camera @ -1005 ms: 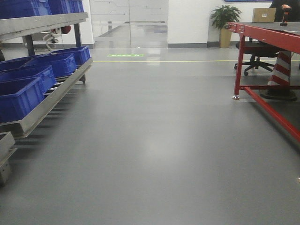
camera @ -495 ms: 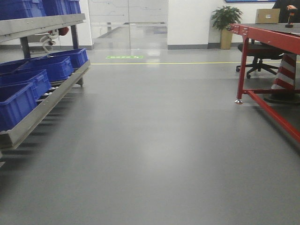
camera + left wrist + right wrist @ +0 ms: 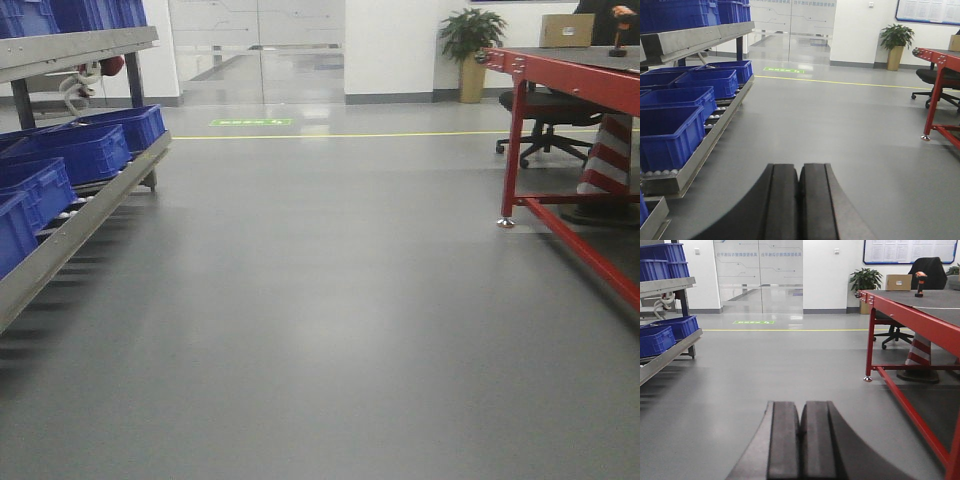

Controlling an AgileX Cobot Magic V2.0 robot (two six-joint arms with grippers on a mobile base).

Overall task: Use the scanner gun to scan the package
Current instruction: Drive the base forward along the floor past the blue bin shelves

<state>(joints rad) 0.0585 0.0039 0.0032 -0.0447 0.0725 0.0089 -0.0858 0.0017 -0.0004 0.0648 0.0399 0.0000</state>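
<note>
Red steel table (image 3: pixel 910 304) is the reference. The cardboard box (image 3: pixel 898 282), i.e. the package, sits on the table's far end. The scanner gun (image 3: pixel 920 283) stands upright on the top just right of the box, apart from it, orange head up.

Both lie well ahead and to the right of both arms. The table's long side runs away from the robot, so the targets are at the end furthest from it. My read: it has to travel along the table's left side before any reach is possible.

Tool state: the right gripper (image 3: pixel 800 440) has its pads pressed together with nothing between them, over bare floor left of the table. The left gripper (image 3: pixel 799 200) is the same, closed on nothing. It sits further from the table, on the side of the blue bins (image 3: pixel 670 130) across the aisle. Judgement: the right arm is the nearer one for the scanner.

Versus a second back: the bins have slid toward the left edge of the front view and fewer show, while the table holds about the same place. Looks like the base is rolling forward down the aisle. Transit phase, nothing picked up, scan not started.
</note>
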